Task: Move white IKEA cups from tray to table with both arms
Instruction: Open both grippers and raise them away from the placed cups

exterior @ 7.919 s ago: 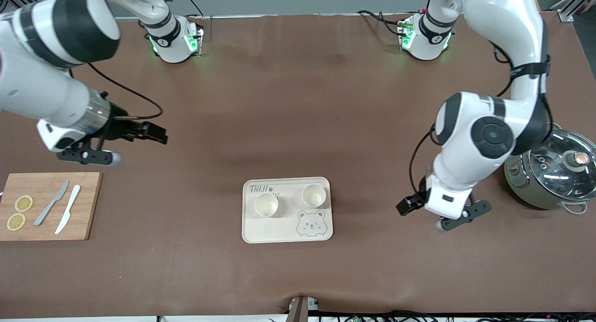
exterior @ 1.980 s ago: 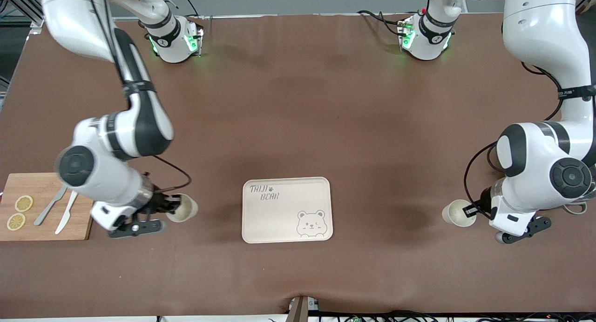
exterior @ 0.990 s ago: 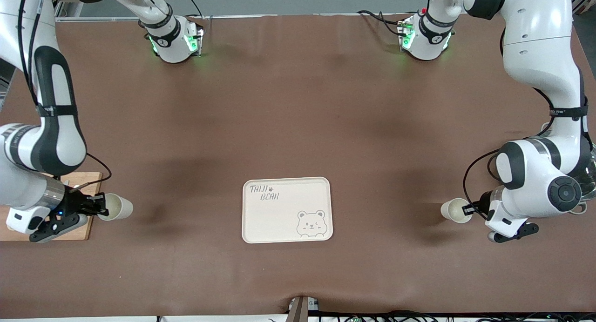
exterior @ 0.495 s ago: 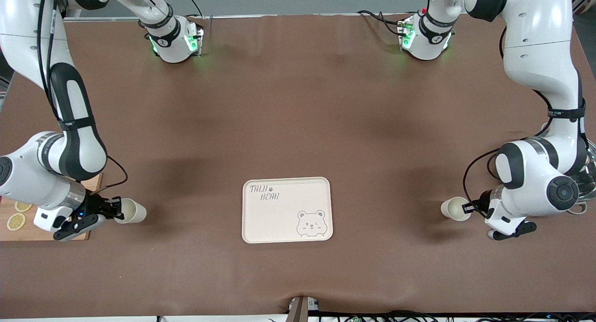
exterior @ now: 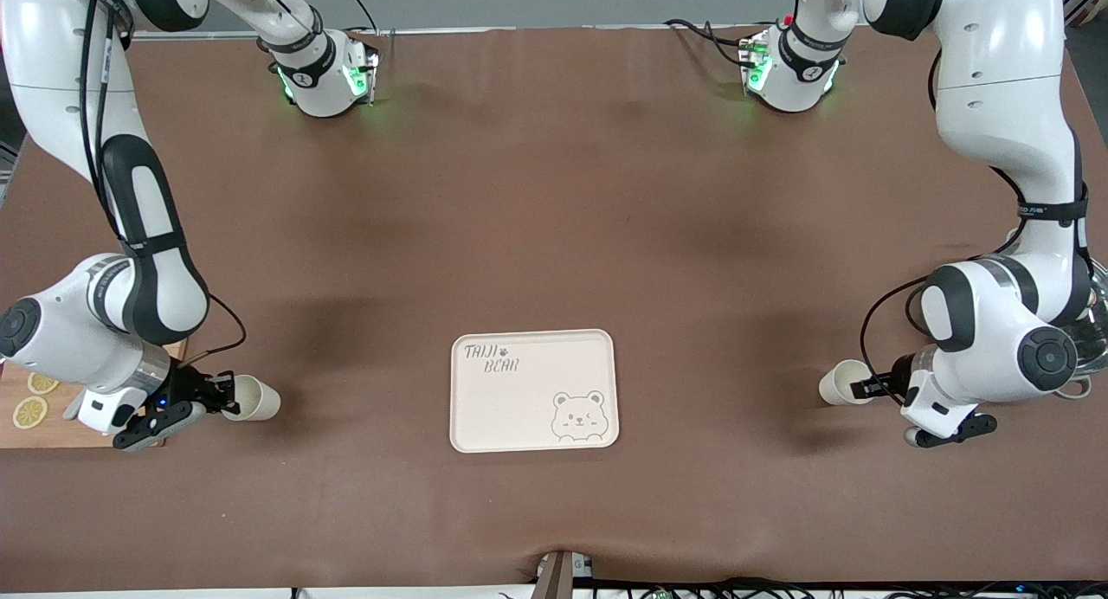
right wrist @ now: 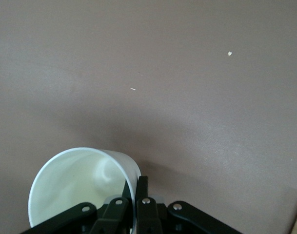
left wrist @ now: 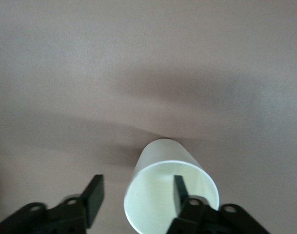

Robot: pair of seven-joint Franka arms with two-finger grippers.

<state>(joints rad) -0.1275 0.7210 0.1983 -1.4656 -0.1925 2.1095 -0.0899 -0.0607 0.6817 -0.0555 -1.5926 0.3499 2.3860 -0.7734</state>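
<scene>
Front view: both cups [exterior: 254, 397] [exterior: 838, 383] upright-ish, rims tipped toward arms' jaws.

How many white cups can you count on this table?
2. One cup is pinched by the right gripper beside the cutting board; the other cup has the open left gripper astride its wall, near the pot.
</scene>
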